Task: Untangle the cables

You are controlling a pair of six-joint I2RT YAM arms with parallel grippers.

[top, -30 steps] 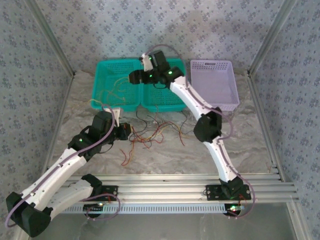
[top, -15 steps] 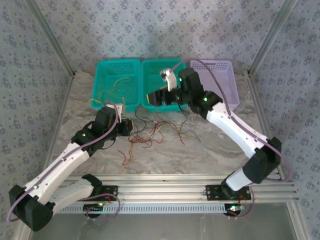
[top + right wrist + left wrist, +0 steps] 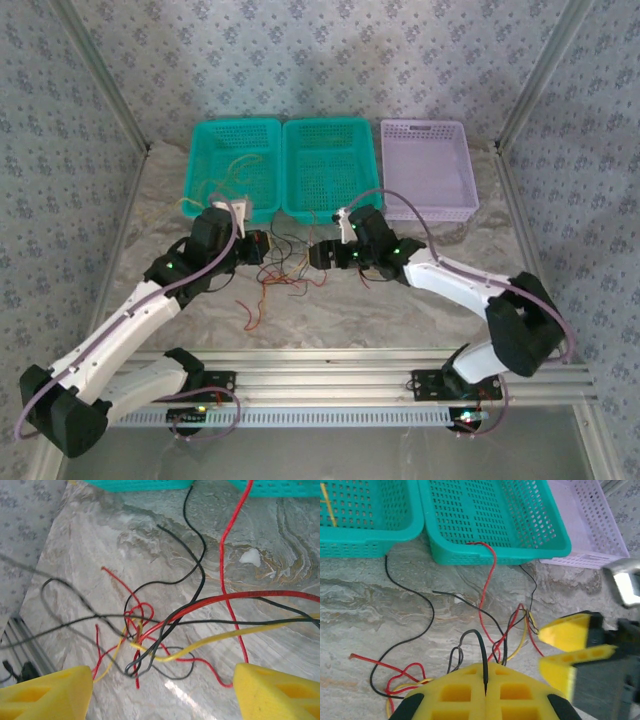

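Left wrist: left jaws clenched on black cable (image 3: 484,672); right wrist: right jaws released over tangled cables (image 3: 137,637)

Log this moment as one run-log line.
left gripper: shut on black cable | right gripper: open, over cables | cables: tangled on table

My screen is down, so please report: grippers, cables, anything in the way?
Left gripper shut on black cable. Right gripper open above the tangled cables. One red cable lies over teal basket rim.
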